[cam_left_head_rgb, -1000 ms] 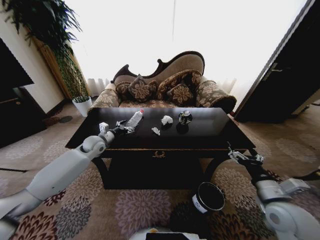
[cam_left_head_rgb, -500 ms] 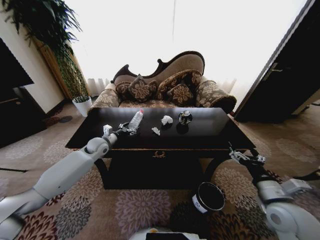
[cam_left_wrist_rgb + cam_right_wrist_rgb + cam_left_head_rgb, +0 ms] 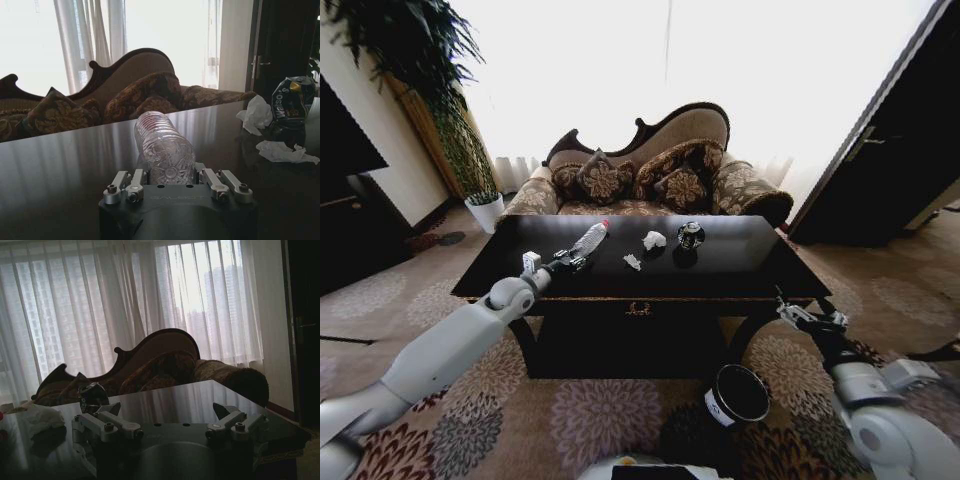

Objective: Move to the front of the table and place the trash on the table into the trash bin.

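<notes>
On the glossy dark table [image 3: 740,262], near its left front part, we see our left gripper [image 3: 568,260] reaching over the top. In the left wrist view its fingers [image 3: 131,181] stand narrow on both sides of the base of a clear plastic bottle [image 3: 162,148], and they seem to touch it, so we hold the bottle. The bottle is ribbed and transparent, it lies on its side, and in the head view its red cap points toward the sofa [image 3: 650,165].

Toward the middle of the table lie two wrinkly white paper wads [image 3: 653,240], one larger and one flatter, close to each other but apart. Just beside them, on the right, stands a crushed dark shiny can [image 3: 690,235], and its reflection shows in the polished wood. The right half of the top is bare and smooth up to the straight edge.

Our right gripper [image 3: 810,317] hangs beside the front right corner of the table, above the level of the top, and its fingers stand wide apart with nothing between them.

The trash bin [image 3: 737,396] is a small black cylinder with a white label. It stands on the flowered carpet [image 3: 590,410] in front of the table, near the right curved leg, and its round mouth is open upward. Between the bin and the table front there is free carpet.
</notes>
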`<state>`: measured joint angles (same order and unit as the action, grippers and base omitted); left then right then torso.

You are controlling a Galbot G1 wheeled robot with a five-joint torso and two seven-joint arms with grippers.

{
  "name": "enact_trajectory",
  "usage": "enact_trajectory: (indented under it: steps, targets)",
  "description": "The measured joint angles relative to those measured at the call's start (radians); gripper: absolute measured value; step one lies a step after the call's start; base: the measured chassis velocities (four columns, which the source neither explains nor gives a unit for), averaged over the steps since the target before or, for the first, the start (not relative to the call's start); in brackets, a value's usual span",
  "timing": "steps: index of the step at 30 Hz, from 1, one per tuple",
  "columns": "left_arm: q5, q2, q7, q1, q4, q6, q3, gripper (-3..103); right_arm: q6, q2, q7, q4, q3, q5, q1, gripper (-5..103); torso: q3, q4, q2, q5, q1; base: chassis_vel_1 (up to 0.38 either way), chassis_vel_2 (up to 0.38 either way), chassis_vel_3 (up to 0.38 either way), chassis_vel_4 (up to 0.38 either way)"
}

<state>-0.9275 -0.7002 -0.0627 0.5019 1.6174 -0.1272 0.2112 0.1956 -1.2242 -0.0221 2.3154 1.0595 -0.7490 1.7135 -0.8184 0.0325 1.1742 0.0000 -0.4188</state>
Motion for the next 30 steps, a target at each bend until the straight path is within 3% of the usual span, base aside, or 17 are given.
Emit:
enact_trajectory:
  steps: [6,15,21,28,30]
  targets:
    - [0.010,0.033,-0.001,0.050,0.073,-0.001,-0.058,40,0.000,-0.001,-0.001,0.002,-0.005,0.012,0.003,100,0.000,0.0001,0.000,-0.0003,0.000,0.000,0.000,0.000,0.000]
    - [-0.066,0.135,0.006,0.238,0.365,-0.041,-0.240,40,-0.018,0.004,-0.001,0.004,-0.022,0.104,0.003,100,0.000,-0.0001,0.000,0.0000,0.000,0.000,0.000,0.000,0.000]
    - [-0.092,0.165,0.020,0.301,0.472,-0.056,-0.271,40,-0.027,0.004,-0.009,0.016,-0.036,0.149,0.012,100,0.000,-0.0001,0.000,0.0000,0.000,0.000,0.000,0.000,0.000]
    - [-0.133,0.179,0.045,0.333,0.598,-0.084,-0.261,40,-0.088,-0.006,-0.043,0.021,-0.050,0.293,0.045,100,0.000,0.0000,0.000,0.0001,0.000,0.000,0.000,0.000,0.000]
    - [-0.168,0.179,0.059,0.332,0.633,-0.099,-0.249,40,-0.153,-0.018,-0.070,0.023,-0.055,0.446,0.061,100,0.000,0.0001,0.000,0.0001,0.000,0.000,0.000,0.000,0.000]
